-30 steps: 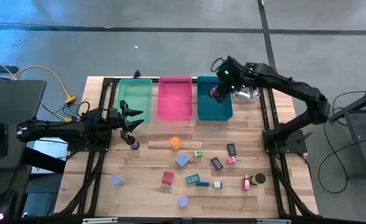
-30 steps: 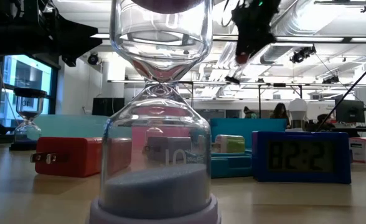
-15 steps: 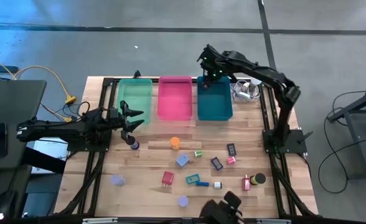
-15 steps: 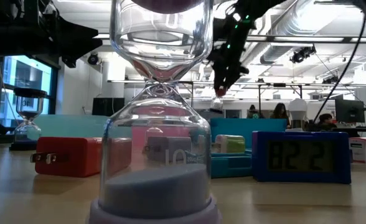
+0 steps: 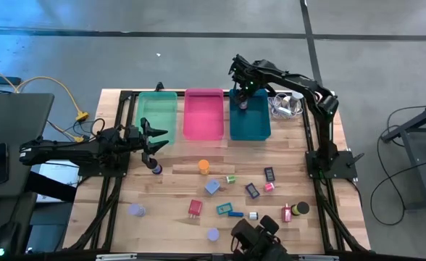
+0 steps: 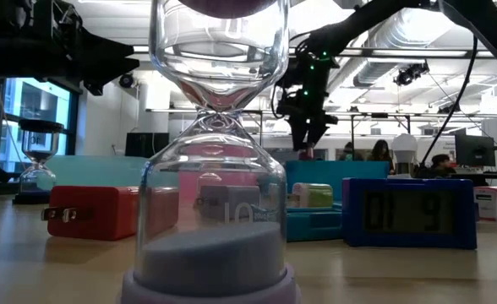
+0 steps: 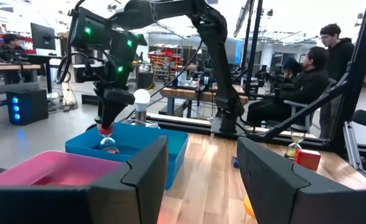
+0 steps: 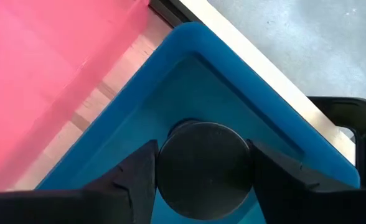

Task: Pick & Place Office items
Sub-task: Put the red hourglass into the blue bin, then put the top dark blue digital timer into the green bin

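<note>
Right hand (image 5: 243, 96) is over the teal tray (image 5: 255, 127), at the tray's far corner on the pink-tray side. Its fingers (image 8: 135, 176) pinch a small sand timer (image 7: 107, 138), one on each side. The timer's round end shows dark between them in the right wrist view. From the left wrist view the timer hangs upright, its lower bulb down among the tray walls. Cannot tell whether it touches the tray floor.

Left hand (image 5: 157, 138) is well apart from the teal tray, past the pink tray (image 5: 203, 116), at the near corner of the green tray (image 5: 159, 112). Fingers spread, nothing between them. A dark-capped piece (image 5: 156, 169) stands on the tabletop (image 5: 169, 196) just beside it, on the near side.

The other office items are scattered on the tabletop nearer the camera side than the teal tray:
- orange cylinder (image 5: 203, 166), nearest the pink tray's front
- red block (image 5: 194, 208), farther out
- two lavender discs (image 5: 135, 210) (image 5: 212, 234), farthest from the tray
- several small blue, teal and black blocks between these and the teal tray's front

A white ball with cables (image 5: 285, 105) lies just beside the teal tray, on its side away from the pink tray.

Seated people (image 7: 307, 74) are in the room beyond.
</note>
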Controlling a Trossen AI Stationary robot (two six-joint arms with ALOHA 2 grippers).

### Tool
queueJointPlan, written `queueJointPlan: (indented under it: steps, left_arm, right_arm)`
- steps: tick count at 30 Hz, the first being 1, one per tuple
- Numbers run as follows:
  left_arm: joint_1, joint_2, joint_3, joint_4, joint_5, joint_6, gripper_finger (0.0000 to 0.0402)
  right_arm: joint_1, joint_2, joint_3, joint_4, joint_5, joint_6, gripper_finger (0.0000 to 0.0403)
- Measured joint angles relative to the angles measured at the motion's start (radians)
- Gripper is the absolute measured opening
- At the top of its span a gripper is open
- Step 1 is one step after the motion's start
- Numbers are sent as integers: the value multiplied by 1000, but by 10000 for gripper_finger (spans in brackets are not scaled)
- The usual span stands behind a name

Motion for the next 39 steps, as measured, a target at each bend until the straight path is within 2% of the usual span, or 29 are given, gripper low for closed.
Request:
queueJointPlan:
  steps: [4, 7, 19, 24, 29, 33, 36, 39]
  left_arm:
    - [0, 0, 0, 0, 0, 0, 187]
    - [0, 0, 0, 0, 0, 0, 187]
    - [0, 0, 0, 0, 0, -2, 187]
    - [0, 0, 0, 0, 0, -2, 187]
    - [0, 0, 0, 0, 0, -2, 187]
    - [0, 0, 0, 0, 0, -2, 187]
    - [0, 0, 0, 0, 0, -2, 187]
    - [0, 0, 0, 0, 0, -2, 187]
  right_arm:
    - [0, 0, 0, 0, 2, 4, 234]
    - [0, 0, 0, 0, 2, 5, 238]
    - [14, 0, 0, 77, 15, -43, 151]
    - [28, -13, -1, 115, 132, -101, 130]
    - [61, -102, -2, 126, 226, -127, 116]
    - [100, -209, -2, 120, 226, -120, 108]
    - [145, -301, -1, 80, 179, -97, 105]
    - [203, -378, 0, 3, 86, -89, 103]
